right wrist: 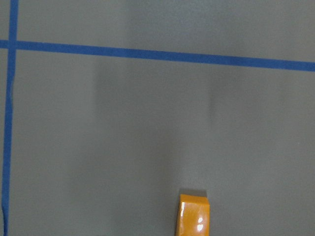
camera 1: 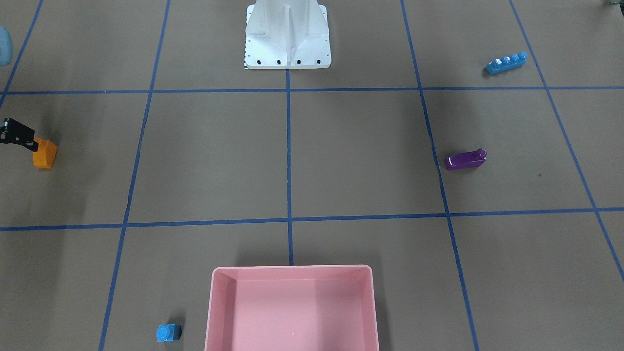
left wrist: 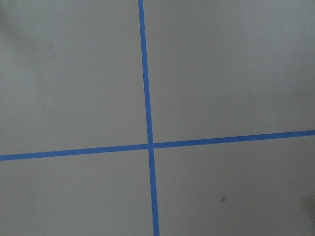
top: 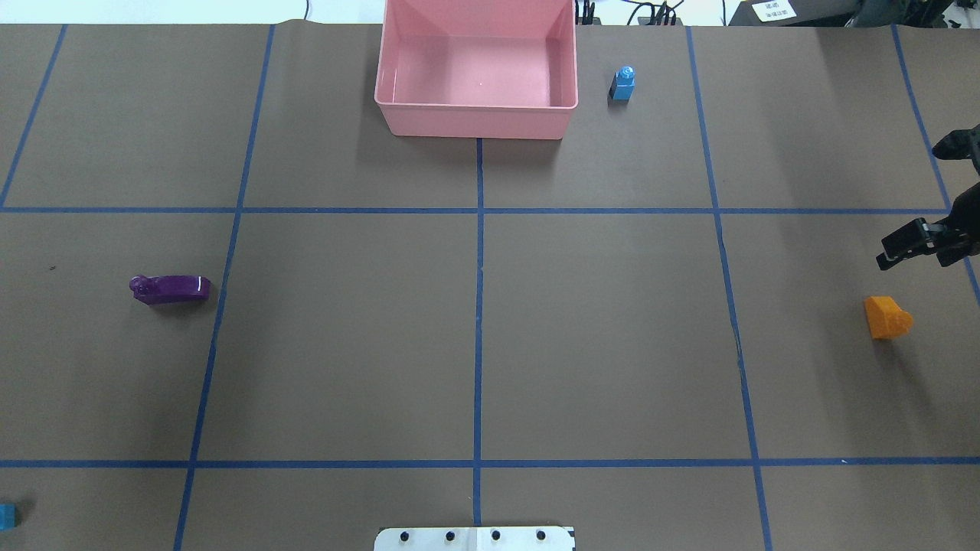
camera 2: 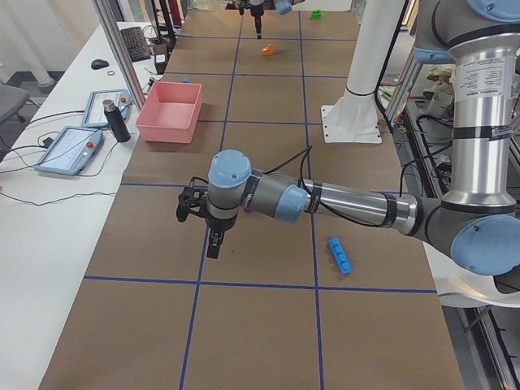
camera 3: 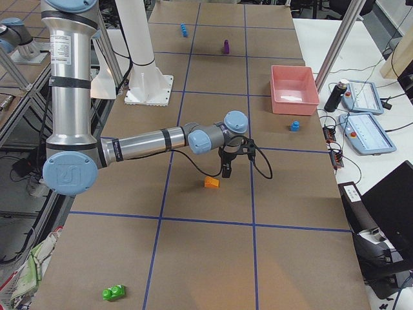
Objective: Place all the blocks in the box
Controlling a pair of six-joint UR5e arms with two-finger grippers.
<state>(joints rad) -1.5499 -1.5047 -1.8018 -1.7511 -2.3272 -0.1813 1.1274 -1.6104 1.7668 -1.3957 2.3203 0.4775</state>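
Nothing is in so far: on the table (top: 597, 329) the pink box (top: 475, 122) sits empty at the far edge, with all five blocks outside it. The right pincer (top: 913, 200) hangs spread wide near the orange block (top: 886, 317), gripping nothing. The left pincer (camera 2: 213, 244) hovers over bare tape lines, and its jaws stand wide open. The long blue block (camera 1: 506, 63) and purple block (top: 170, 289) lie well apart on the left side, the green block (camera 3: 113, 293) is far out right, and the small blue block (top: 622, 84) is just beside the box. The overhead view clips the long blue one, the green shows only in the side views, and the right wrist view cuts the orange off.
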